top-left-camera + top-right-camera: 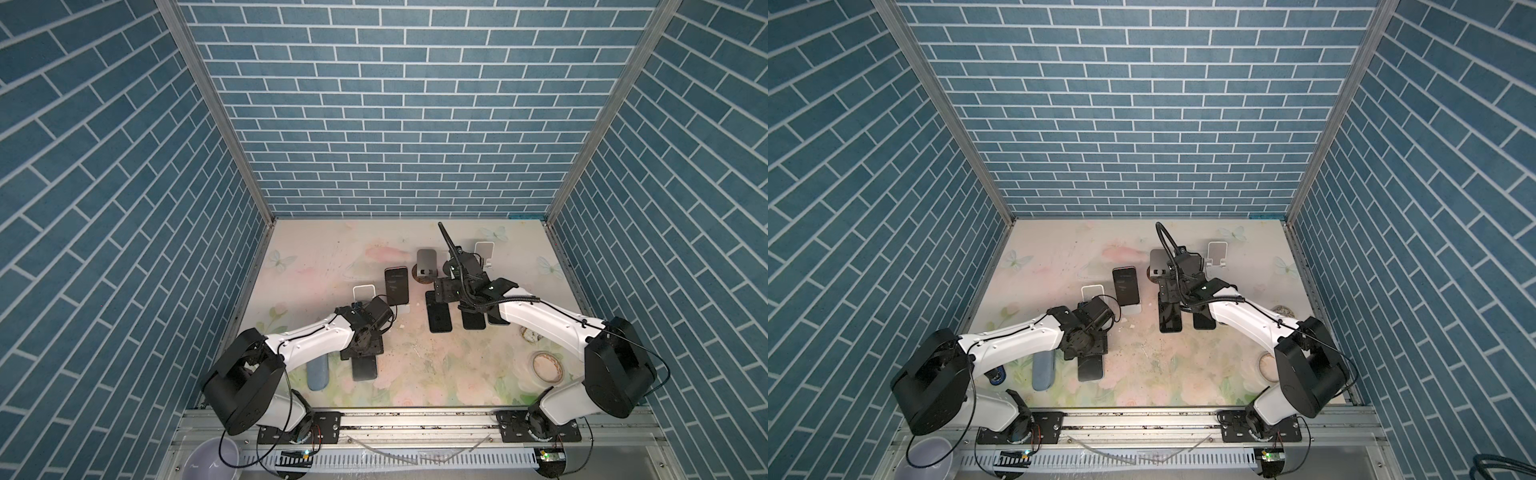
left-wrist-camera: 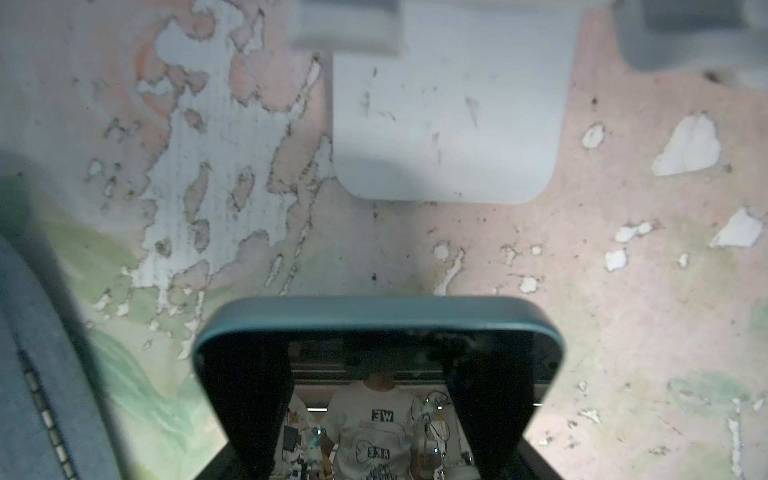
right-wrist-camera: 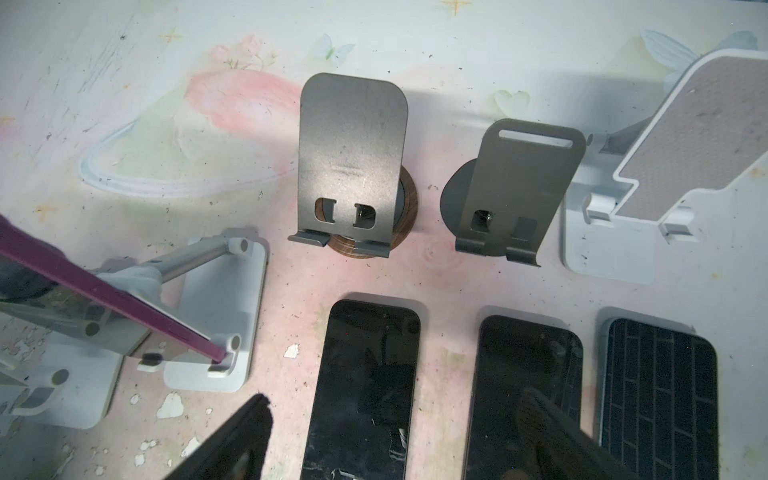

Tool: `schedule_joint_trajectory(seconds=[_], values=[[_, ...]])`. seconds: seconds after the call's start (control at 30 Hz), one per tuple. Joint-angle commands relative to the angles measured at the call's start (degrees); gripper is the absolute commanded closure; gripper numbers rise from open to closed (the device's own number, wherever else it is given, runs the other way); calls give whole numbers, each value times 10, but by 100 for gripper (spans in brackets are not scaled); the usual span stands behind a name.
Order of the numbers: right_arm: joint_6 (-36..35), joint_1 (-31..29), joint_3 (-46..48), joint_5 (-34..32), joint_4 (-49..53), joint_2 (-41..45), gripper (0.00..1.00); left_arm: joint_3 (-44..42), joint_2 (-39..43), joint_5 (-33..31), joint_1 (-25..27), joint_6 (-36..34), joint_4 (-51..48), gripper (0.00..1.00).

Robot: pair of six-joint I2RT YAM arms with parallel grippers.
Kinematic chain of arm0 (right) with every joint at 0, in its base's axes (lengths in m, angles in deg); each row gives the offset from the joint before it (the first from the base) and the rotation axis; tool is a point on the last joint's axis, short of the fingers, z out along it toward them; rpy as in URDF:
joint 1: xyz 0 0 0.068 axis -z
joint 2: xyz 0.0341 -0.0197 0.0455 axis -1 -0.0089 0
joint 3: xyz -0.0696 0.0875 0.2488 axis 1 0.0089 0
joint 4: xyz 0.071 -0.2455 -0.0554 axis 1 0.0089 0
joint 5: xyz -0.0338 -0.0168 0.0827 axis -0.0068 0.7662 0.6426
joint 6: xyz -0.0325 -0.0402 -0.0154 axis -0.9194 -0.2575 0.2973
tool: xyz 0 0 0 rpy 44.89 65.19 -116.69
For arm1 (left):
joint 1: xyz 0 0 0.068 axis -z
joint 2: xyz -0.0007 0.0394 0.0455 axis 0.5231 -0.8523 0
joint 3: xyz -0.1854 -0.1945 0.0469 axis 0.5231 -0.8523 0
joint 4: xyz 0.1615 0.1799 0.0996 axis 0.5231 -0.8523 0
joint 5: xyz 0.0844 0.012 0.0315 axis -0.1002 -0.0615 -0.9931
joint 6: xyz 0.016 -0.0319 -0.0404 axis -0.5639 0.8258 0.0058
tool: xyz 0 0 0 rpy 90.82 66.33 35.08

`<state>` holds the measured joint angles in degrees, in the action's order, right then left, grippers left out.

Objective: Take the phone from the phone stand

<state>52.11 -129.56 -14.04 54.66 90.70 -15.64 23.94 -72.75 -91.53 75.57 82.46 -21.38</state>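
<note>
A dark phone (image 1: pixel 396 286) with a purple edge (image 3: pixel 108 299) leans on a white phone stand (image 1: pixel 404 309) mid-table. My left gripper (image 1: pixel 360 353) is shut on another phone (image 2: pixel 374 320), in a teal case, gripping its two long sides low over the table. That phone (image 1: pixel 1090 368) is in front of an empty white stand (image 1: pixel 363 293), whose base (image 2: pixel 449 116) shows in the left wrist view. My right gripper (image 3: pixel 395 449) is open above a black phone (image 3: pixel 365 386) lying flat, to the right of the stand that holds the purple-edged phone.
Two more phones (image 3: pixel 523 386) (image 3: pixel 660 395) lie flat beside the black one. Behind them stand two empty grey metal stands (image 3: pixel 353 162) (image 3: pixel 515 187) and a white stand (image 3: pixel 665 158). A blue case (image 1: pixel 318 374) lies front left, a tape roll (image 1: pixel 547 366) front right.
</note>
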Motion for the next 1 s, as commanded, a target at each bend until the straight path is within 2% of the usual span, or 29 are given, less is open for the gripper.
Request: schedule_joint_trajectory(seconds=[0.0, 0.67, 0.97], values=[[-7, 2, 19, -12, -12, 18, 6, 10, -17, -3, 15, 9, 0, 55], [-6, 6, 60, -23, -32, 57, 6, 28, -69, 13, 59, 43, 4, 55], [-6, 8, 72, -23, -44, 66, 6, 25, -74, -14, 68, 57, -20, 52]])
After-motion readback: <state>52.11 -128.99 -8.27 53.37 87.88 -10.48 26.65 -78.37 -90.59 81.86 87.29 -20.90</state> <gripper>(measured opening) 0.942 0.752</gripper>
